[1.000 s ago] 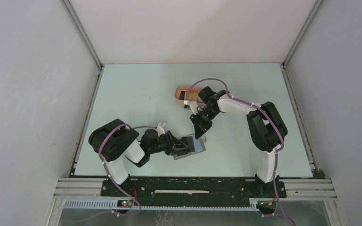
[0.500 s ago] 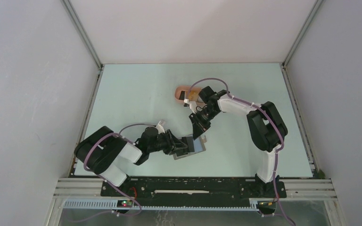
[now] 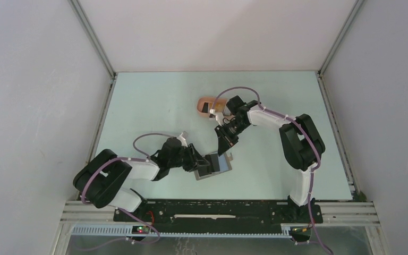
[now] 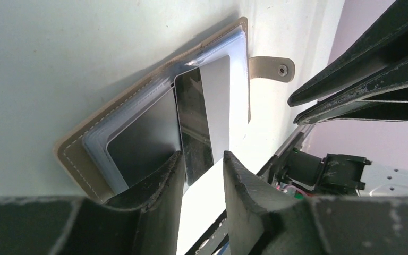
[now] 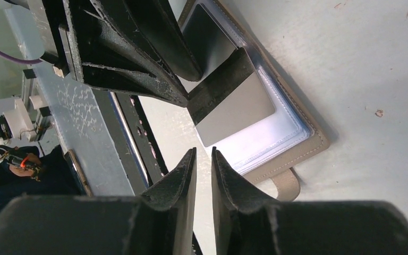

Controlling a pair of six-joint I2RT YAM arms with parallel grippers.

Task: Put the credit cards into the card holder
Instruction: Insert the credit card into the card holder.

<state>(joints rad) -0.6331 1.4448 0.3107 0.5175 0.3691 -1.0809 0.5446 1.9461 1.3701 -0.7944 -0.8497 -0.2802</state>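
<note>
— From overhead, what lies in the pink tray [image 3: 202, 103]?
— Too small to tell, and the right arm [image 3: 265, 118] covers part of the tray.
— And the striped card [image 4: 204, 122]?
— Its near end sits between the left gripper [image 4: 203, 156] jaws. Whether they pinch it, I cannot tell.

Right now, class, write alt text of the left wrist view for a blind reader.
The left claw is part open around the end of a dark-striped silver card over the open wallet on the table; the right claw hovers at upper right.
</note>
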